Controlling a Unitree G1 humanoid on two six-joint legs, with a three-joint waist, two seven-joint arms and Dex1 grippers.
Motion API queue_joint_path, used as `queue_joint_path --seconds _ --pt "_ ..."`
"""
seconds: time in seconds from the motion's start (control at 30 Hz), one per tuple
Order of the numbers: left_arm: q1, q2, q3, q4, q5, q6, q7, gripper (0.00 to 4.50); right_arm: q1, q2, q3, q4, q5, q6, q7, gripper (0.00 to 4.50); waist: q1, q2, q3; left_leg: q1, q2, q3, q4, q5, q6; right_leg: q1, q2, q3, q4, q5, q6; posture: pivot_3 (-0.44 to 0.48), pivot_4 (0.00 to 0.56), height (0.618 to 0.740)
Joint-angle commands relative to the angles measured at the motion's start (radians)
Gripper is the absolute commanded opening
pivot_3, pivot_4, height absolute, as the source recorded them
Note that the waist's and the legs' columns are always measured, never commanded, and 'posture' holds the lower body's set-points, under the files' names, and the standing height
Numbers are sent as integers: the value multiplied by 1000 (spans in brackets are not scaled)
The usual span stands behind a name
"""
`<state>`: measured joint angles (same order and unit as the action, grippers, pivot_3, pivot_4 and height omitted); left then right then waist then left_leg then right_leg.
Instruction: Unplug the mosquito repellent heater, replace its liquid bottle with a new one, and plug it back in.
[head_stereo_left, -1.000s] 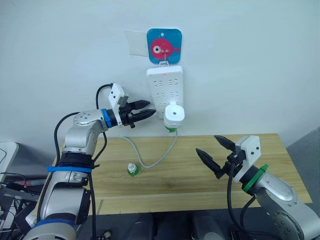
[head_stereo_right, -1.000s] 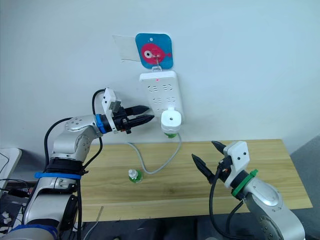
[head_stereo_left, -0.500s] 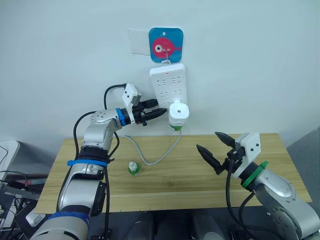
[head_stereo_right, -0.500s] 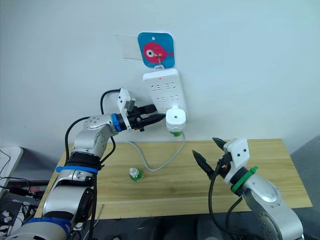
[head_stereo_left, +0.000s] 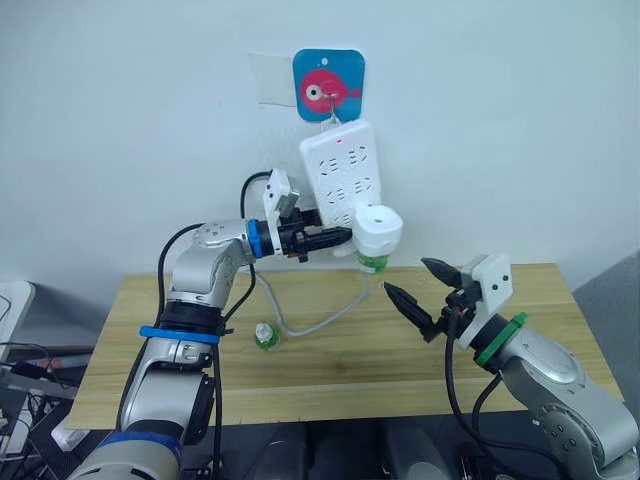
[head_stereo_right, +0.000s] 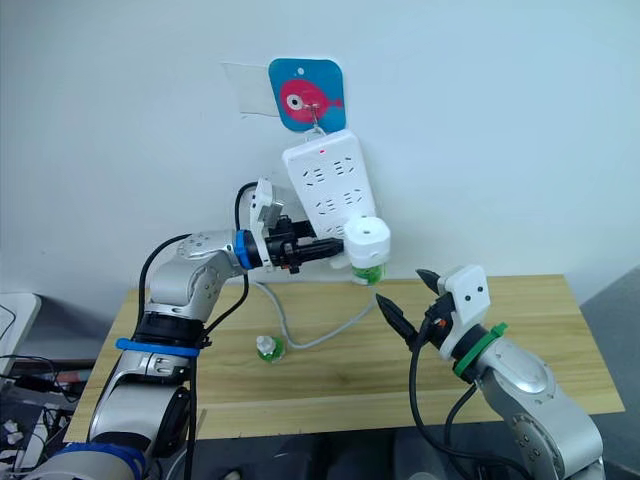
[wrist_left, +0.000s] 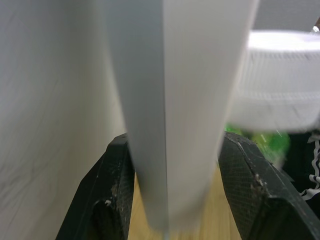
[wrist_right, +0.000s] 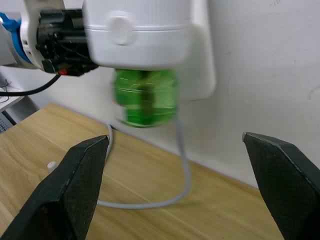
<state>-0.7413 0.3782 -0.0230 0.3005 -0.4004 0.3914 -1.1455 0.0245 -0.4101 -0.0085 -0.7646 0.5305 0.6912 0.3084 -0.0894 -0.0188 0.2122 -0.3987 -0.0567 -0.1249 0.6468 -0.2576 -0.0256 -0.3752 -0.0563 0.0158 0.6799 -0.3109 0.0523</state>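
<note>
The white mosquito repellent heater (head_stereo_left: 378, 228) is plugged into the low end of a white power strip (head_stereo_left: 342, 180) hanging on the wall. A green liquid bottle (head_stereo_left: 373, 262) is screwed in under it. My left gripper (head_stereo_left: 345, 237) is part open around the strip's lower edge just left of the heater, with a black finger (wrist_left: 117, 190) on each side of the strip. The strip hangs tilted. My right gripper (head_stereo_left: 408, 278) is open just below and right of the heater, and the bottle (wrist_right: 146, 97) sits ahead of its spread fingers. A second green bottle (head_stereo_left: 265, 336) stands on the table.
The strip hangs from a blue fish hook (head_stereo_left: 328, 85). Its grey cable (head_stereo_left: 320, 315) loops down onto the wooden table (head_stereo_left: 330, 370) beside the standing bottle. The table's right half lies under my right arm.
My left gripper moved right and now straddles the strip's lower edge. The strip and heater swung out to the right and now tilt. My right gripper barely moved.
</note>
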Motion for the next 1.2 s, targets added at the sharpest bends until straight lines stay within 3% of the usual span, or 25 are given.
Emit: queue_joint_path --seconds 0.03,0.1,0.2,0.27,0.73,1.2 --pt "4 10 26 -44 -19 2 24 2465 -5 4 -14 -61 25 9 -13 4500 0 0 0 0 0 0 0 0 0 0 0 0 0 0 0 -206 227 740" --pt "6 11 29 -46 -24 5 28 2465 -7 10 -18 -69 33 21 -25 4500 -1 0 0 0 0 0 0 0 0 0 0 0 0 0 0 -206 227 740" --pt "11 13 26 -49 -19 2 29 1941 -17 21 -22 -81 54 48 -47 4500 -1 0 0 0 0 0 0 0 0 0 0 0 0 0 0 -210 226 740" --pt "18 13 18 -47 -6 -9 36 1335 -34 32 -23 -92 70 80 -72 4500 -2 0 0 0 0 0 0 0 0 0 0 0 0 0 0 -215 228 740" --pt "-3 -26 -5 15 47 -91 101 1319 -319 202 48 -133 78 419 -399 4500 -4 1 1 0 0 0 0 0 0 0 0 1 0 0 0 -229 239 740" --pt "-4 -32 -4 27 53 -118 91 1319 -413 290 98 -52 0 403 -419 4500 -5 1 2 0 -1 0 0 0 0 -1 -1 0 0 0 0 -227 234 740"
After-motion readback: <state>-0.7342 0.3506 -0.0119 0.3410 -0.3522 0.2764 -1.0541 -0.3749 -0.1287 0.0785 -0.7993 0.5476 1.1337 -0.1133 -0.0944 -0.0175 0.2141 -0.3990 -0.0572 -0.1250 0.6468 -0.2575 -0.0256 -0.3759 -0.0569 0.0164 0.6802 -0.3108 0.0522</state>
